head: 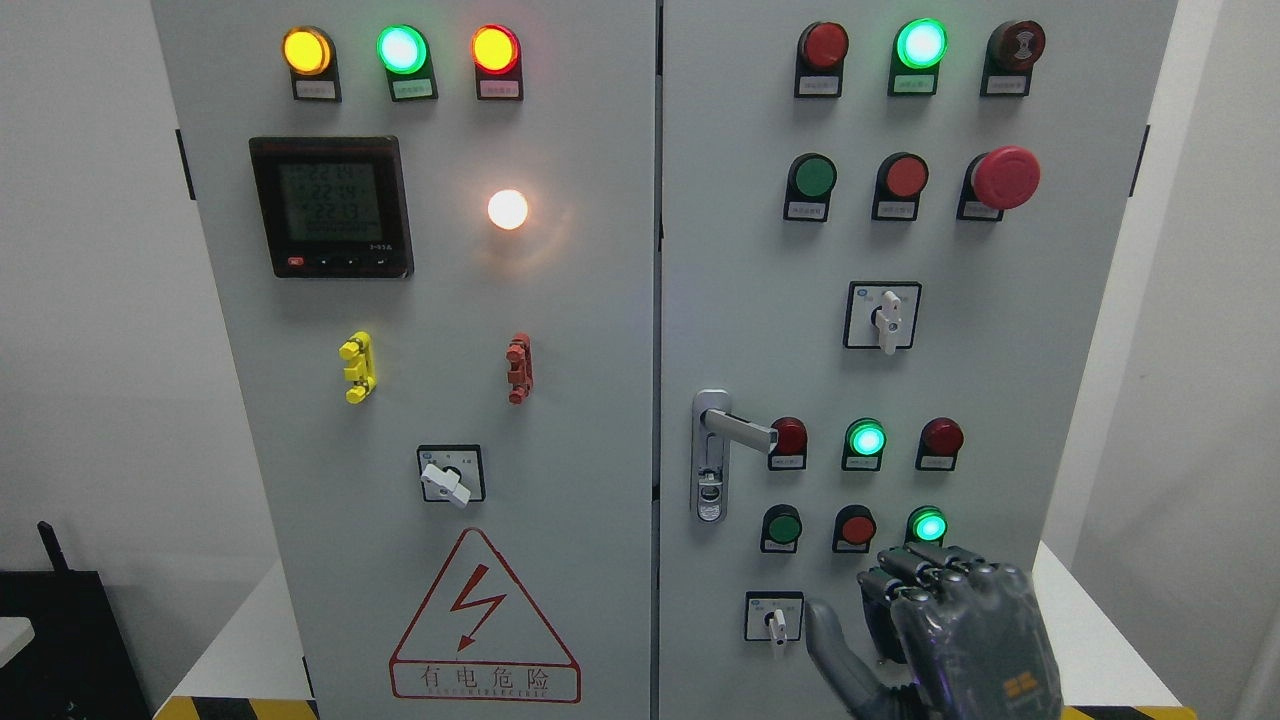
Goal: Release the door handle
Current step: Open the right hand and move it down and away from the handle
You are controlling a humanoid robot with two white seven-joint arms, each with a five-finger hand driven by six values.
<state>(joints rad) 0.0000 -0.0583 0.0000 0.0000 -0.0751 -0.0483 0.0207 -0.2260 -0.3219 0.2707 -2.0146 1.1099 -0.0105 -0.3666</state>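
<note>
The silver door handle (735,428) sits on the right cabinet door (1080,320), its lever swung out to the right from its long lock plate (709,470). My right hand (915,620) is low at the bottom right, well below and to the right of the handle and apart from it. Its fingers (910,570) are curled with the thumb (835,655) stretched to the left, and nothing is held in them. The left arm does not show.
Both grey cabinet doors carry lit lamps and rotary switches; the right one also has push buttons and a red emergency stop (1005,177). A small rotary switch (775,622) sits just left of my thumb. The left door has a meter (331,206) and a warning triangle (484,625).
</note>
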